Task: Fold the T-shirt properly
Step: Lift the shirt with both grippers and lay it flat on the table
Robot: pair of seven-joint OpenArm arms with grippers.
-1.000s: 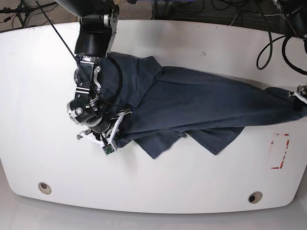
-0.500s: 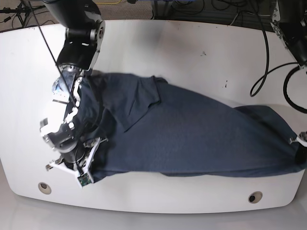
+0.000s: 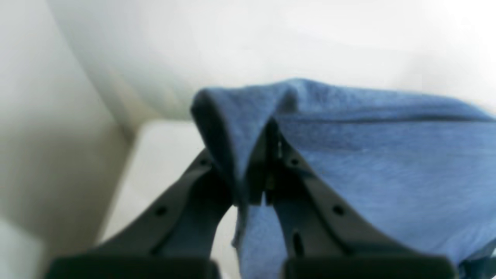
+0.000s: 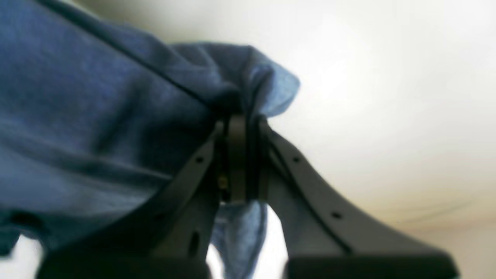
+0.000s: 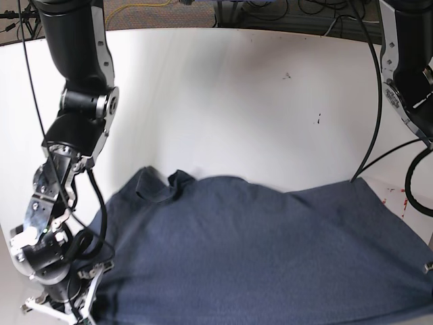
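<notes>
Showing as soft knit cloth, the shirt (image 5: pixel 270 250), matt, heathered navy with a faint fuzzy nap close up; reading as finely speckled weave in both wrist views, with a stitched seam line running along one fold; looking like matt dark-grey plastic, the left gripper (image 3: pixel 255 182), smooth, with small round holes in the fingers; looking the same, the right gripper (image 4: pixel 240 162), matt grey plastic, a paler smooth strip between its fingers; gleaming slightly, the table (image 5: pixel 237 101), smooth white, semi-glossy, carrying a few small dark specks; appearing as smooth black plastic with bare metal joints, the arm (image 5: pixel 74 128); trailing as black rubbery sheathing, the cables (image 5: pixel 372 101).
</notes>
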